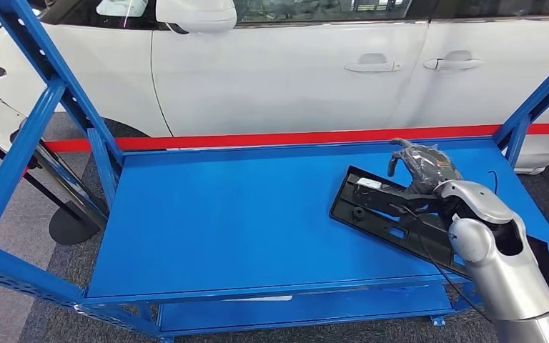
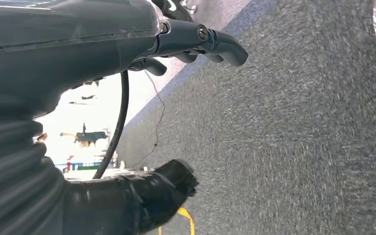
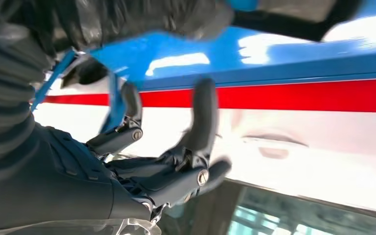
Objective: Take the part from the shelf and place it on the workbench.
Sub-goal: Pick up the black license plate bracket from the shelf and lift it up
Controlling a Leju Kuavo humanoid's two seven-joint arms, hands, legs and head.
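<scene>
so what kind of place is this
Probably a car plant or workshop floor. A white car stands right behind a blue steel shelf, where a black plastic part lies under the robot's right hand.

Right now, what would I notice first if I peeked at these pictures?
First, the big blue shelf in the middle. A long black part lies at its right end, and the robot's right hand reaches over it, not gripping yet. Behind the shelf stands a white car, with a red stripe between them.

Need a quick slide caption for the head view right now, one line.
Right robot hand reaches over the black part lying on the blue shelf, white car behind.
</scene>
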